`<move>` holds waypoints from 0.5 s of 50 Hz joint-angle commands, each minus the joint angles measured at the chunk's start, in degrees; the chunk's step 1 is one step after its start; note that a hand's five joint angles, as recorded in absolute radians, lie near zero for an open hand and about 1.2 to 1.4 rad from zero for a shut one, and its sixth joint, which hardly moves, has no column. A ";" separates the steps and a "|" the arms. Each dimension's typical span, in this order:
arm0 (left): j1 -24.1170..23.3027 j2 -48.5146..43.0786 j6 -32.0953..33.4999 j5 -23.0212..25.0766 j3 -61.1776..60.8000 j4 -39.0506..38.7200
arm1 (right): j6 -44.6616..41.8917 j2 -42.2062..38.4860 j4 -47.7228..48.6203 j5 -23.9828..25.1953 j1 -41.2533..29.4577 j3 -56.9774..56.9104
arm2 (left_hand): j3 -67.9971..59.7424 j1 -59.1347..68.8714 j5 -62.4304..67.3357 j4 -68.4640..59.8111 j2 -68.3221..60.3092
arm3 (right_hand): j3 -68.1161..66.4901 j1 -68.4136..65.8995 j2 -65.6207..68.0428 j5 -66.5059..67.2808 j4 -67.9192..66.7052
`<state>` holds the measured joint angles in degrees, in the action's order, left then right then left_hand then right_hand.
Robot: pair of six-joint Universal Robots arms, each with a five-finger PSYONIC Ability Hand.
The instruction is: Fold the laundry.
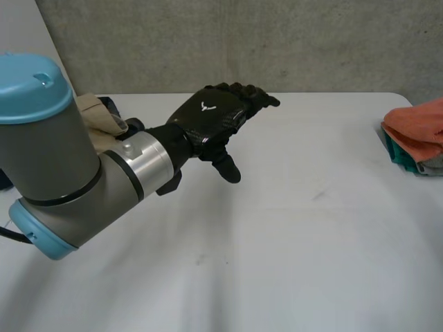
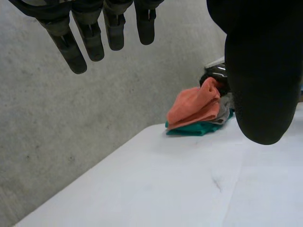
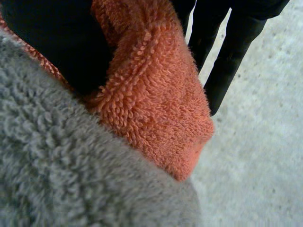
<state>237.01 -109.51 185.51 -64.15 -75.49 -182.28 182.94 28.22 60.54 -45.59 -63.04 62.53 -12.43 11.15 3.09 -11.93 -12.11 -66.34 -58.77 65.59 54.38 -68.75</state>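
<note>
Count for you: two robot hands, four cloths, one bench.

Left robot hand [image 1: 211,117]: fingers straight, thumb held apart, nothing in it. It hangs above the bench [image 1: 291,228], near the centre, at the end of the left arm [image 1: 62,159]. Its own wrist view agrees. The fingers [image 2: 75,45] are straight and side by side, the thumb [image 2: 260,71] is well clear of them, and there is bare bench under the palm.

Pile [image 1: 415,142]: three pieces at the bench's right edge in the head view, well apart from the left robot hand.
- One orange towel [image 1: 415,124] on top, bunched up to a peak.
- One teal cloth [image 1: 397,153] at the bottom, touching the bench.
- One grey towel [image 1: 432,166] on the near side. In the left wrist view it sits between the orange and the teal.

Right robot hand [image 3: 47,38]: in that pile, pressed against the orange towel, with the grey towel just beside it. You can't tell from the right wrist view whether it's clamped on the orange towel or only resting against it.

Fourth cloth: one beige cloth [image 1: 97,114] at the bench's far left, behind the left arm and partly hidden by it. It's crumpled, and it's well apart from the pile.

One grey concrete wall [image 1: 277,41] runs behind the bench.
</note>
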 commanded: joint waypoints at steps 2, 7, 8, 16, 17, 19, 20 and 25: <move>-0.32 -0.80 -0.06 -0.18 -0.28 -0.01 | -3.03 3.85 0.37 1.73 1.95 4.44 | -3.34 4.61 2.68 -3.83 -3.66 | -13.66 -21.23 14.41 15.62 -11.25; -0.67 -0.53 -0.06 -0.18 -0.28 -0.01 | -3.38 8.24 -0.77 0.77 1.78 7.69 | -3.34 4.61 2.68 -3.83 -3.66 | -13.66 -21.23 14.41 15.62 -11.25; -0.85 -0.53 -0.06 -0.18 -0.28 0.08 | -3.38 8.77 -1.12 0.42 1.69 7.96 | -3.34 4.61 2.68 -3.83 -3.66 | -13.66 -21.23 14.41 15.62 -11.25; -1.99 0.61 -0.06 -0.27 -0.28 0.08 | -4.87 13.78 -14.73 -7.84 1.60 8.84 | -3.34 4.61 2.68 -3.83 -3.66 | 56.34 48.77 -55.59 -54.38 58.75; -2.16 0.78 -0.06 -0.27 -0.28 0.08 | -5.66 14.48 -16.31 -8.63 1.69 8.84 | -3.34 4.61 2.68 -3.83 -3.66 | 56.34 48.77 -55.59 -54.38 58.75; -2.52 1.14 -0.15 -0.27 -0.28 0.08 | -9.43 16.68 -21.41 -10.74 1.86 9.10 | -3.34 4.61 2.68 -3.83 -3.66 | 56.34 48.77 -55.59 -54.38 58.75; -2.60 1.48 -0.32 -0.27 -0.28 0.08 | -11.10 17.56 -23.08 -11.53 1.95 9.19 | -3.34 4.61 2.68 -3.83 -3.66 | 56.34 48.77 -55.59 -54.38 58.75; -3.22 2.98 -0.50 -0.18 -0.28 0.08 | -23.66 22.83 -32.31 -18.29 3.09 10.68 | -3.34 4.61 2.68 -3.83 -3.66 | 56.34 48.77 -55.59 -54.38 58.75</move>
<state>234.48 -108.05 185.25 -64.39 -75.76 -182.19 170.80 46.03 37.41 -57.65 -60.94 72.06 -12.43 11.15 3.09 -12.07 -12.11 -12.44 -13.02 12.47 2.80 -12.48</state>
